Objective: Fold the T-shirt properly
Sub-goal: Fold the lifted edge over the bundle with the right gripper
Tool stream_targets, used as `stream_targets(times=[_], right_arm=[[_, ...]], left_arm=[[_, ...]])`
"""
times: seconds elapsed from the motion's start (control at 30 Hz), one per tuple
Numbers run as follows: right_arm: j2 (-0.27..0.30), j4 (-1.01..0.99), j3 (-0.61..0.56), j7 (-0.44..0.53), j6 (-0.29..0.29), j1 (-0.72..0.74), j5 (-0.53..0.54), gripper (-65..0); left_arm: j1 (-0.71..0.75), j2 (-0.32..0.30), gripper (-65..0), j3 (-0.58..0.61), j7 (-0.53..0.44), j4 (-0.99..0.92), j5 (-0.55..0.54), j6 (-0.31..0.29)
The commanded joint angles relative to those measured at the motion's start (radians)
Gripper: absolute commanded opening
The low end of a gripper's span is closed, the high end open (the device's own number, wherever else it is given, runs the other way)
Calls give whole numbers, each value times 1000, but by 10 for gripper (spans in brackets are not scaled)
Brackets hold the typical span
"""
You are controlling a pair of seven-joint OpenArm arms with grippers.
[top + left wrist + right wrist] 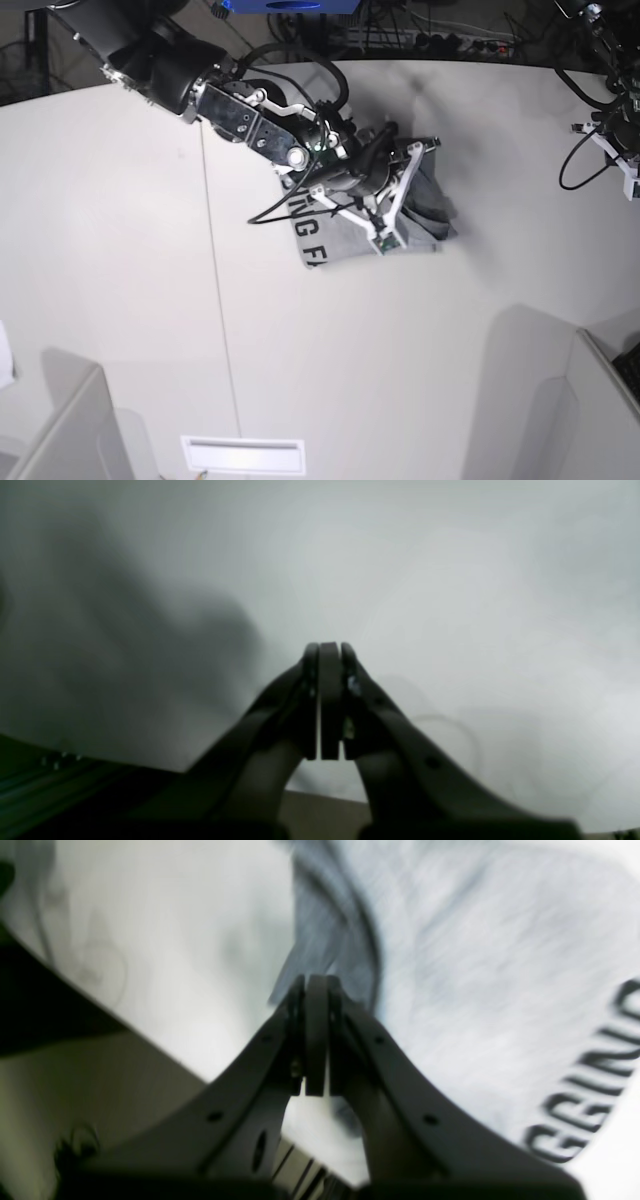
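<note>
A wide white tabletop [120, 250] is seen from above, with a thin seam line running from its far edge toward the near edge. A grey T-shirt [345, 238] is bunched into a compact, roughly rectangular bundle toward the far edge of the tabletop, a little right of the middle. Black block letters are visible along the bundle's left side. In the right wrist view the same cloth [450, 980] is shown close up, heathered grey, with large black letters running along the right side of the view and a darker fold of fabric rising behind the fingertips.

The right gripper [432, 146], black with a white frame around it, is reached in from the far left corner and is held over the T-shirt, hiding much of it. Its jaws are pressed together in the right wrist view [316, 1035], with nothing seen between them; the fold of cloth lies just behind the tips.

The left gripper [330, 700] is shown in its own wrist view, above bare white tabletop, with a broad soft shadow to its left. Its jaws are closed against each other, with nothing pinched between them. At the far right edge of the tabletop, part of the left arm [612, 140] with looping black cables is visible, well apart from the T-shirt.
</note>
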Motion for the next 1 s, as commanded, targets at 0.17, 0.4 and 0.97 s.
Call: stream_targets(times=[0.17, 0.4, 0.97], right_arm=[[-65, -20, -44, -10, 7, 11, 17, -650], [-61, -42, -43, -20, 44, 14, 10, -506], [-9, -65, 46, -110, 46, 11, 10, -428]], left_arm=[[-3, -83, -650, -111, -12, -59, 13, -72], [2, -109, -650, -249, -12, -137, 22, -114], [14, -107, -650, -246, -12, -141, 15, -114]])
